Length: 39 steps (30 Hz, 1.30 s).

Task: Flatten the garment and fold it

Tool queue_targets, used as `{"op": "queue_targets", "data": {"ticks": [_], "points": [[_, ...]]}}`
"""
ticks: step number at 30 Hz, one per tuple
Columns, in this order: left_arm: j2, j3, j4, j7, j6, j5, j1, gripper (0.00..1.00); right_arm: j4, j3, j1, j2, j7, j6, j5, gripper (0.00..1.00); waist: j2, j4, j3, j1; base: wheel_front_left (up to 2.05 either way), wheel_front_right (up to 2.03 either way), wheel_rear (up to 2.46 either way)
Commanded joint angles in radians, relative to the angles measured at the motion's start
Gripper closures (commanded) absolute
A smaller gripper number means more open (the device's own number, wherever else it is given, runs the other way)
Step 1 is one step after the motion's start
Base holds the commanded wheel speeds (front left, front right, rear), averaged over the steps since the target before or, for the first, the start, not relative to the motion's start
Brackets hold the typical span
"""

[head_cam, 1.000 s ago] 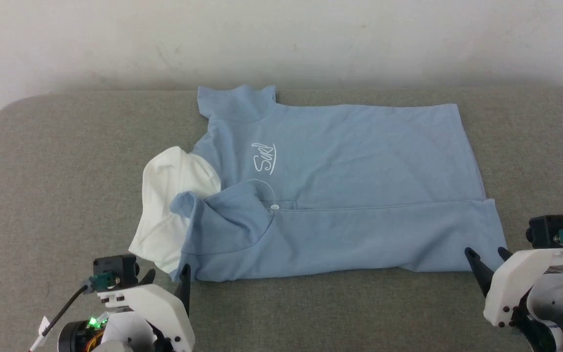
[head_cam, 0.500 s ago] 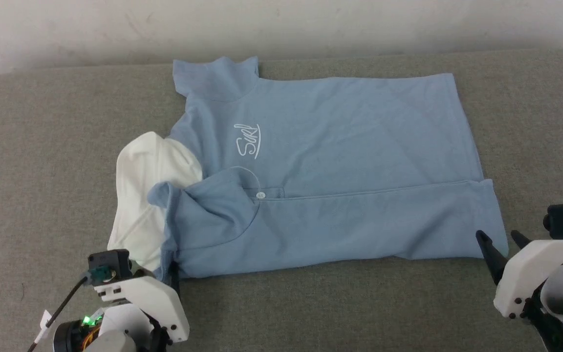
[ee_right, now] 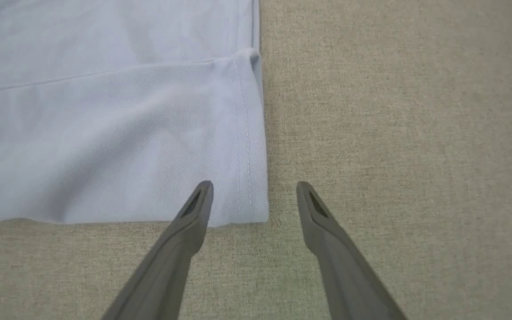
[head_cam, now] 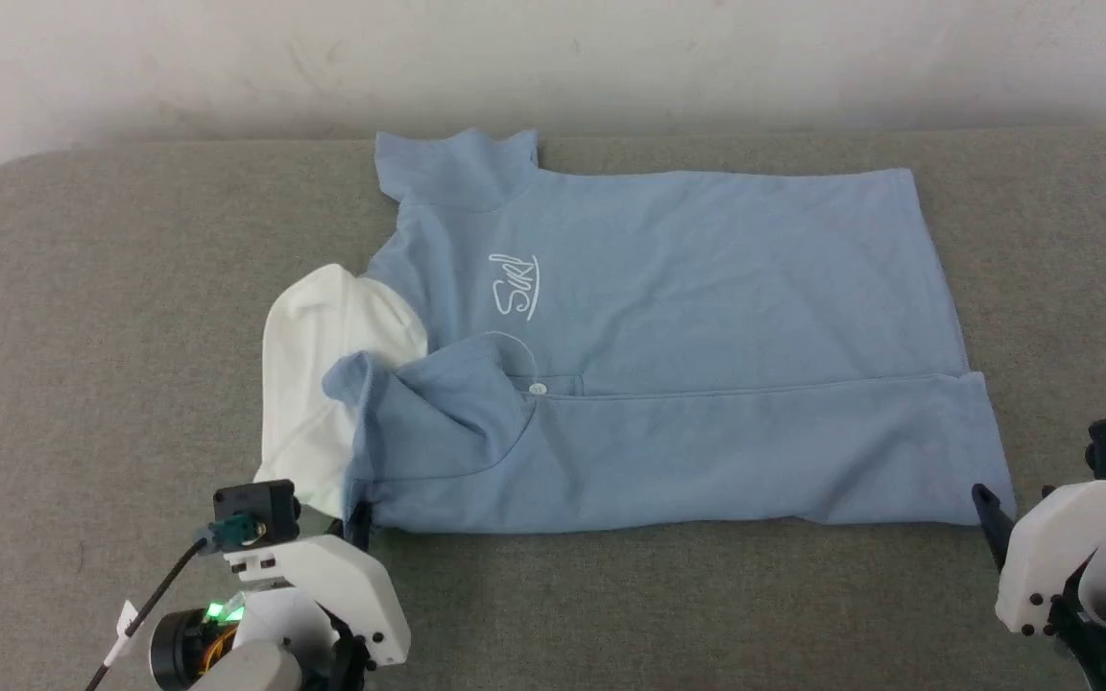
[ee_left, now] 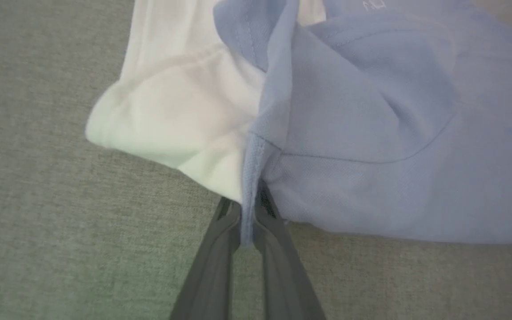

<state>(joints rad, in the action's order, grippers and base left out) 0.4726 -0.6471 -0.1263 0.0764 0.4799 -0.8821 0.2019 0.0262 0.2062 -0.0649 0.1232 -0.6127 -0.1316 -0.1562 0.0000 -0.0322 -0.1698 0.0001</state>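
The garment (head_cam: pixel 687 384), a light blue polo shirt, lies sideways on the grey cloth surface (head_cam: pixel 83 336), its near long side folded over the middle. Its white collar (head_cam: pixel 313 384) bulges out at the left, with a script logo (head_cam: pixel 515 285) and a button (head_cam: pixel 539 389) nearby. My left gripper (head_cam: pixel 358 518) is at the near left corner. The left wrist view has this gripper (ee_left: pixel 247 209) shut on a blue fabric edge (ee_left: pixel 249 178) beside the collar (ee_left: pixel 171 120). My right gripper (ee_right: pixel 254 193) stands open, its fingers either side of the near hem corner (ee_right: pixel 251 209). It sits low at the right (head_cam: pixel 995 509).
A pale wall (head_cam: pixel 553 58) runs along the far edge of the padded surface. Bare grey cloth lies left of the collar, in front of the shirt (head_cam: pixel 659 605) and right of the hem (ee_right: pixel 394 133).
My left gripper has shut on the shirt's edge next to the collar. The right gripper now has the hem corner between its open fingers. The head camera has shifted.
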Motion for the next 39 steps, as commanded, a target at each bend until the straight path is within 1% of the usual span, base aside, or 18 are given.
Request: {"op": "queue_targets", "data": {"ticks": [1,8,12,13,14,19,22,26,27,35,39], "points": [[-0.003,-0.001,0.019,-0.013,-0.003,0.01,-0.002,1.0,0.024,0.011,-0.019,-0.006,-0.008,0.001,0.014,0.0,0.0,-0.019,0.01,-0.0001,0.0,0.0,0.0],[0.028,-0.001,0.116,-0.01,0.029,0.035,-0.002,1.0,0.131,0.035,-0.063,-0.024,0.001,0.001,0.033,0.0,0.0,-0.041,-0.017,-0.0001,0.0,0.0,0.0],[0.037,-0.005,0.146,-0.004,0.039,0.043,-0.002,1.0,0.198,0.022,-0.069,-0.025,-0.014,0.001,0.046,0.0,0.0,-0.047,-0.033,-0.0001,0.0,0.0,0.0],[0.038,-0.006,0.149,-0.002,0.041,0.044,-0.002,1.0,0.211,0.022,-0.071,-0.026,-0.013,0.001,0.045,0.55,0.0,-0.048,-0.035,-0.0001,0.0,0.0,0.0],[0.039,-0.008,0.151,-0.001,0.042,0.045,-0.002,1.0,0.221,0.025,-0.075,-0.027,-0.009,0.001,0.043,1.0,0.0,-0.048,-0.036,-0.0001,0.0,0.0,0.0],[0.045,-0.011,0.15,0.005,0.043,0.042,-0.011,1.0,0.241,0.037,-0.089,-0.028,0.023,0.001,0.032,1.0,0.0,-0.042,-0.014,-0.0001,0.0,0.0,0.0],[0.058,-0.008,0.15,0.007,0.045,0.038,-0.025,1.0,0.229,0.041,-0.087,-0.015,0.03,0.001,0.018,1.0,0.0,-0.035,0.016,-0.0001,0.0,0.0,0.0],[0.081,-0.005,0.16,0.015,0.051,0.03,-0.056,1.0,0.185,0.015,-0.058,0.021,0.008,0.001,-0.016,1.0,0.0,-0.027,0.068,-0.0001,0.0,0.0,0.0],[0.081,-0.005,0.16,0.015,0.051,0.03,-0.056,1.0,0.185,0.015,-0.058,0.021,0.008,0.001,-0.016,1.0,0.0,-0.027,0.068,-0.0001,0.0,0.0,0.0],[0.15,-0.018,0.22,0.07,0.074,0.004,-0.154,1.0,0.025,0.013,0.069,0.062,-0.106,0.001,-0.089,1.0,0.0,-0.023,0.137,-0.0001,0.0,0.0,0.0],[0.164,-0.033,0.247,0.104,0.082,-0.03,-0.22,1.0,-0.042,0.044,0.156,0.048,-0.174,0.001,-0.107,1.0,0.0,-0.028,0.147,-0.0001,0.0,0.0,0.0]]}}
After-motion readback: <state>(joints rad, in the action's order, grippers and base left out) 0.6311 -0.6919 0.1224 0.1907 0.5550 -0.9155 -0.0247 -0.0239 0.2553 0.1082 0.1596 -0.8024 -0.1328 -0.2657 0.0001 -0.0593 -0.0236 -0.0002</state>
